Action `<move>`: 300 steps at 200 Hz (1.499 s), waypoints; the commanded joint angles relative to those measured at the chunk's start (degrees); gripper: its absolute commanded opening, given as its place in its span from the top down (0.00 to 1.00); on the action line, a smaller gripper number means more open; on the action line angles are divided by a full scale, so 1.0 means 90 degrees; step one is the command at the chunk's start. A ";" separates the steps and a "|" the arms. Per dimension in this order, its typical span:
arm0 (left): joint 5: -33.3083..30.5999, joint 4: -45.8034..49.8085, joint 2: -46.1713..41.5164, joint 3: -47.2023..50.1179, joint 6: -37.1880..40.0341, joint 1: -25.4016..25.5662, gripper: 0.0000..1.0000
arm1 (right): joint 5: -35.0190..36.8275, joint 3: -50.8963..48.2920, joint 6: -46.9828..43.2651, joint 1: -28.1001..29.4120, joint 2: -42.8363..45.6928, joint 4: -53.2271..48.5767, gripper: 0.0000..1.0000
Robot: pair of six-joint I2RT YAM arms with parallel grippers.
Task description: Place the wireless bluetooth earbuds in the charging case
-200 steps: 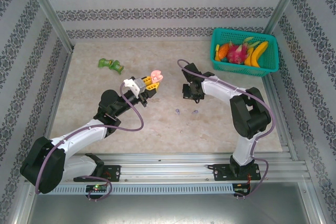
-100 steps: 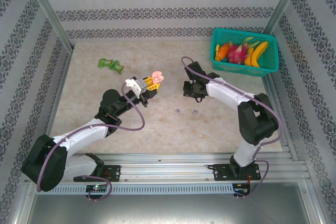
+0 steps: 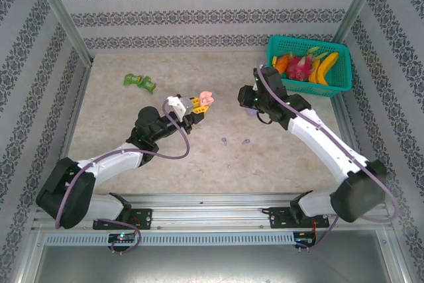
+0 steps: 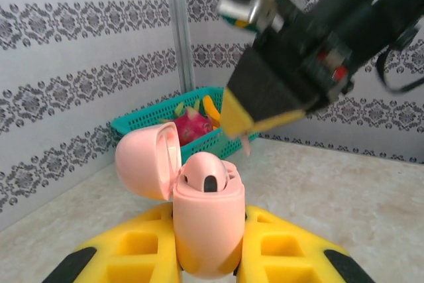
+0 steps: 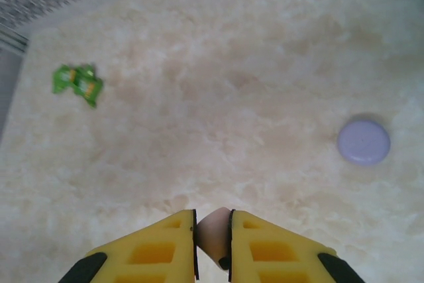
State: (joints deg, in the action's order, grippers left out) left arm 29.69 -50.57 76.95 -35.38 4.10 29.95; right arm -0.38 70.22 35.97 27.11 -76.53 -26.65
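Right jaws pinch a pink earbud (image 5: pixel 213 230), left jaws clamp the open pink case (image 4: pixel 207 226); line the earbud over its socket (image 4: pixel 209 182), lower straight, release once seated

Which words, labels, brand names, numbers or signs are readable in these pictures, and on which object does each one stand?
No text can be read in any view.
On the green packet: some print, too small and blurred to read.
On the pink charging case: no marking seen.
On the pink earbud: no marking seen.
On the lilac round case: plain, no marking seen.
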 commanded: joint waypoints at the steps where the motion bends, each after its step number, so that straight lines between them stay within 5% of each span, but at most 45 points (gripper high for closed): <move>1: 0.0300 -0.0293 0.0225 -0.0287 -0.0120 0.0051 1.00 | -0.0149 -0.0009 0.0100 -0.0035 0.0405 0.0262 0.83; 150: 0.0738 0.0227 0.1088 -0.2044 0.0432 0.0400 1.00 | -0.0672 -0.0877 0.0163 0.0436 0.2006 0.2723 0.81; 300: 0.0808 0.0442 0.0982 -0.2279 0.0570 0.0510 1.00 | -0.0687 -0.1024 0.0139 0.0728 0.1824 0.2991 0.81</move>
State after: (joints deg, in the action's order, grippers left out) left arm 36.01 -46.28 86.43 -53.93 7.97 33.76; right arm -5.72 62.02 37.19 32.91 -59.83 -2.50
